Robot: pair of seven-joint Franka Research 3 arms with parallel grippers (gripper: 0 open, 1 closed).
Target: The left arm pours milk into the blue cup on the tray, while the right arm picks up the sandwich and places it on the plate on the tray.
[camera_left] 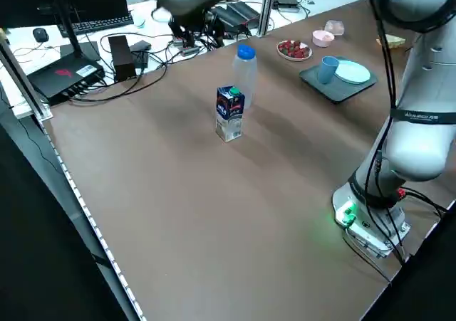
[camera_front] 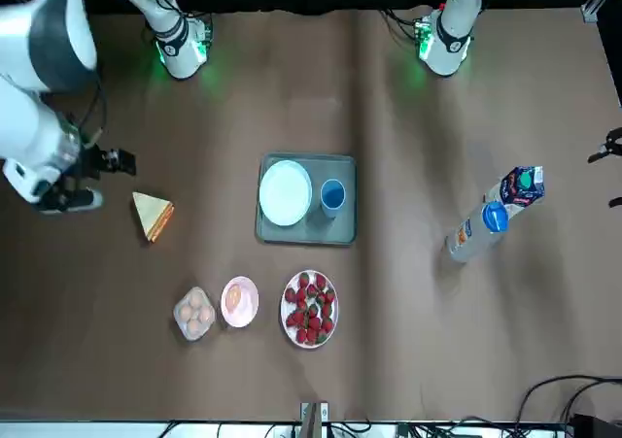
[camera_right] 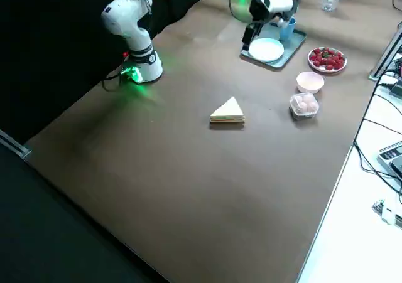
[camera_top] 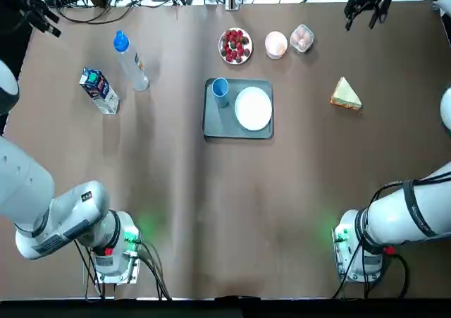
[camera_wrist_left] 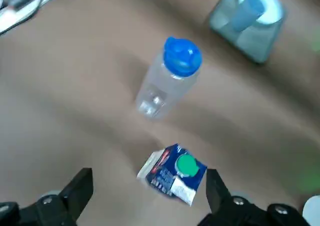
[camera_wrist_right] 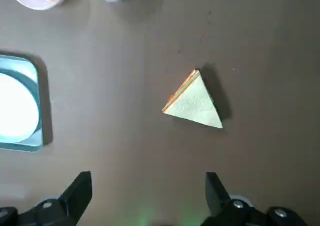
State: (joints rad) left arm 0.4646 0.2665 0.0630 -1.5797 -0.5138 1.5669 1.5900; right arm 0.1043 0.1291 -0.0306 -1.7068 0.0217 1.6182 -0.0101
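Clear bottle (camera_top: 132,64) stands near the milk (camera_top: 99,90) (both grippers (camera_wrist_left: 150,191) (camera_wrist_right: 149,190) spread, empty).

Milk carton (camera_top: 99,90): blue and white, green-capped, stood upright on the tabletop (camera_top: 176,226). Tray (camera_top: 218,125): grey-green, round-cornered, laid flat. Cup (camera_top: 220,92): light blue, set upright on the tray beside the plate (camera_top: 253,108), white and round. Sandwich (camera_top: 346,94): triangular wedge, placed well apart from the tray.

No text on the milk carton (camera_left: 229,114) or elsewhere is clearly legible.
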